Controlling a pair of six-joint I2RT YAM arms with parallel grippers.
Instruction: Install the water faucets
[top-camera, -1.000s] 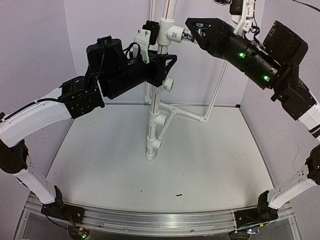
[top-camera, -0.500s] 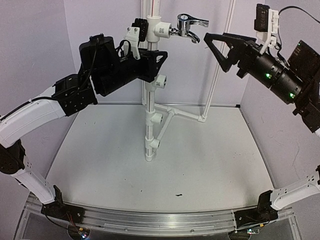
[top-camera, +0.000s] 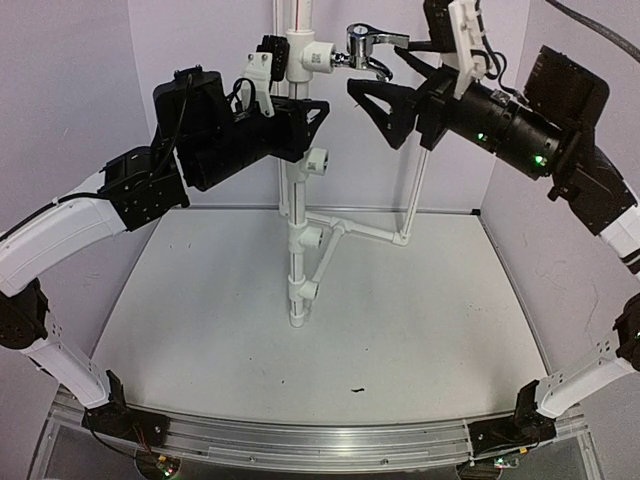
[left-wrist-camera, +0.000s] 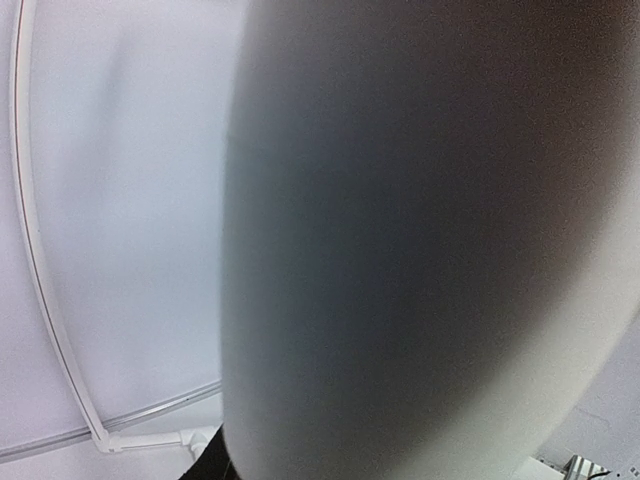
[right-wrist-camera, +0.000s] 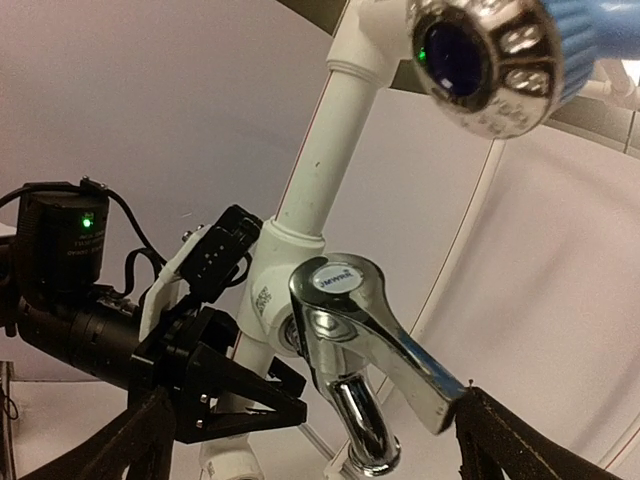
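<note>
Chrome faucet (right-wrist-camera: 365, 335) shows lettering from right wrist.

A white worktop (top-camera: 200, 330) carries an upright white pipe frame (top-camera: 297, 285) standing at its middle. A small dark speck (top-camera: 357, 389) lies toward the near edge.

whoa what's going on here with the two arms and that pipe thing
Two robot arms are fitting a tap onto a pipe rig. The left pincer is clamped on the white plastic upright pipe, steadying it. The shiny chrome metal faucet with a flat lever sits in the white tee fitting partway up that pipe. The right pincer is open, with a finger on either side of the faucet, not gripping it.
</note>
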